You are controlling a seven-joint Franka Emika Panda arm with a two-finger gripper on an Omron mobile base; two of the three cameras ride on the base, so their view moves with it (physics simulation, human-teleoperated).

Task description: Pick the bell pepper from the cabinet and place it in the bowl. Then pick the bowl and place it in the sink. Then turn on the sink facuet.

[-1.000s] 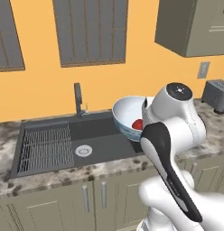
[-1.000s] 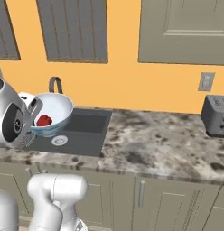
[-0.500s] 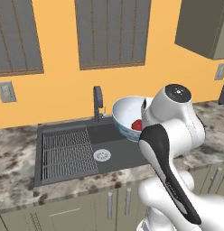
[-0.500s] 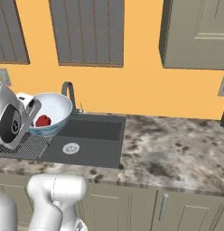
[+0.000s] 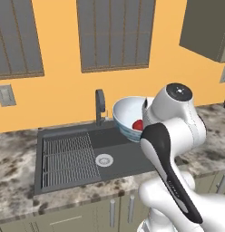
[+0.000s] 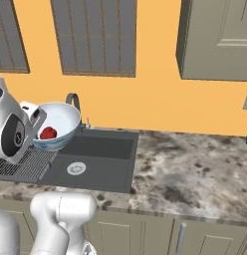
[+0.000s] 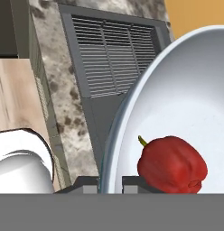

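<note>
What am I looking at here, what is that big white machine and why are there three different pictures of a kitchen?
The white machine is a robot arm on a base that can drive. Two cameras ride on that base and look over the arm from its left and right. The third sits on the hand and looks along the gripper, whose two dark fingertips pinch the rim of a bowl.

That bowl is white inside and patterned pale blue outside, and a red bell pepper lies in it. The arm holds it up in the air, tilted, over the dark sink. The sink's left half is a ribbed rack, and a slim faucet stands behind it. A speckled stone counter runs around the sink, and a wall cabinet hangs above.
</note>
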